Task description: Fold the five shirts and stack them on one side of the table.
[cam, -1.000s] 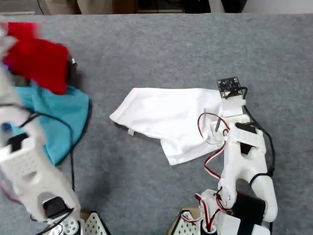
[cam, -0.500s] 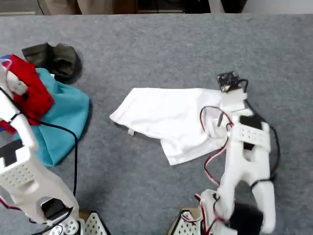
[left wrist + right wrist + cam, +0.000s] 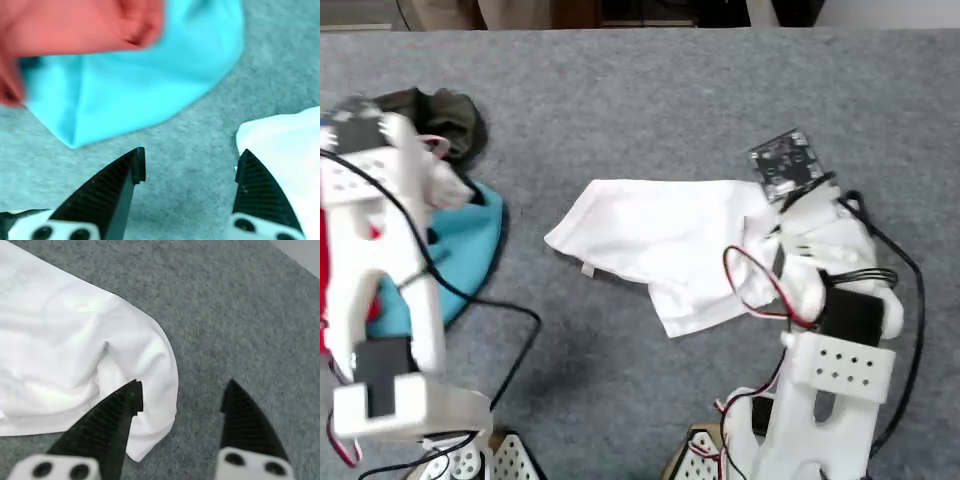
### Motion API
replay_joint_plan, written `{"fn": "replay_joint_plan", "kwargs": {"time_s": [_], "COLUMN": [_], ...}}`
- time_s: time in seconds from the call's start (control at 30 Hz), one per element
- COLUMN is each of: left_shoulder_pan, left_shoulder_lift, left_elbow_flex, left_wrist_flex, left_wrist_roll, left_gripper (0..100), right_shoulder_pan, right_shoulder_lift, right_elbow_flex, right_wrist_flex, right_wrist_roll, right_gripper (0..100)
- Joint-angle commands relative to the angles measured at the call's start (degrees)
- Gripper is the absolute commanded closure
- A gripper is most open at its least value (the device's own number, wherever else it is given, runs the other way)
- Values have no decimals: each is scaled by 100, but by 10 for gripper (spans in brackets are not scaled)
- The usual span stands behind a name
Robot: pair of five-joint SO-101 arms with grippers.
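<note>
A white shirt (image 3: 660, 245) lay rumpled; well apart, a red shirt (image 3: 75, 25) overlapped a teal shirt (image 3: 470, 235), near a bunched olive shirt (image 3: 445, 115).

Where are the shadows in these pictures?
High view: a thin dark edge under the white shirt where it lies on the grey table; the light is otherwise soft and even. Right wrist view: grey shadow inside the white shirt's fold. Left wrist view: a darker crease running down the blue shirt, and no glare.
</note>
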Motion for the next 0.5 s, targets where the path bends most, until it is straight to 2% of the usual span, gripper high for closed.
{"fn": "replay_joint_plan", "kwargs": {"time_s": [0.0, 0.07, 0.23, 0.3, 0.47], "left_shoulder_pan": [615, 1108, 2031, 2312, 2673], "left_shoulder_lift": [-734, -796, -708, -514, 488], "left_elbow_flex": [1231, 1864, 2945, 3015, 2655], "left_wrist_flex": [-1099, -1943, -3604, -3851, -4149], "left_wrist_roll": [413, 387, 440, 554, 1433], "left_gripper": [705, 704, 703, 704, 704], "right_shoulder_pan": [-391, -409, -31, 338, 1182], "right_shoulder_lift": [-110, -110, -163, -163, -163], "right_elbow_flex": [-145, 22, 963, 1376, 2211], "right_wrist_flex": [-229, -404, -809, -1090, -1934], "right_wrist_roll": [-114, -158, -158, -158, -114], "right_gripper": [932, 991, 974, 973, 973]}}
